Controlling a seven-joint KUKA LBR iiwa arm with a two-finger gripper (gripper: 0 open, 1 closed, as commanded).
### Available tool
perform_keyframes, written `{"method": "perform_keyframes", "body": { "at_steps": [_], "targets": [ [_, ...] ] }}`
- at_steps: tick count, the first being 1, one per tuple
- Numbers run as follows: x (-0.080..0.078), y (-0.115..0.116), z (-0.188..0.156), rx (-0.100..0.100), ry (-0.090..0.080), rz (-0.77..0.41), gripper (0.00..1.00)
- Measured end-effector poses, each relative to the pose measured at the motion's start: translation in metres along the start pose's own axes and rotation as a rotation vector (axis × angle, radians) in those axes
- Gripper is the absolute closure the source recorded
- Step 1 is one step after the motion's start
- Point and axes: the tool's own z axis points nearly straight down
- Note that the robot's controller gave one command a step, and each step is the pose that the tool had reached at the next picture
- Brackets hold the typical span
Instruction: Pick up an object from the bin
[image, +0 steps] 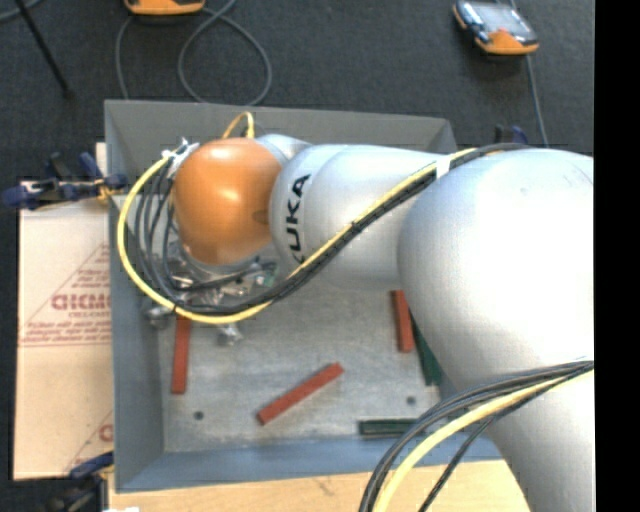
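Near the left wall of the bin (138, 400) lies a red stick (180, 360), running almost straight up and down my view. Its upper end slips under the gripper (196, 316), which hangs low in the bin's upper-left part. I cannot tell whether the gripper is open or closed, nor whether it touches the stick: the orange wrist cover (222, 200) and a loop of black and yellow cables (140, 250) sit over it. A second red stick (300, 393) lies slantwise at mid-bin, well apart from the first. A third red stick (402, 320) lies toward the right side, with a dark green stick (428, 362) just beside it, partly under the arm (480, 260). A second green stick (385, 427) lies along the near wall.
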Motion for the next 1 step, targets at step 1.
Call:
{"method": "perform_keyframes", "body": {
  "at_steps": [1],
  "targets": [
    [0.0004, -0.0033, -0.0028, -0.003, -0.003, 0.007, 0.0]
  ]
}}
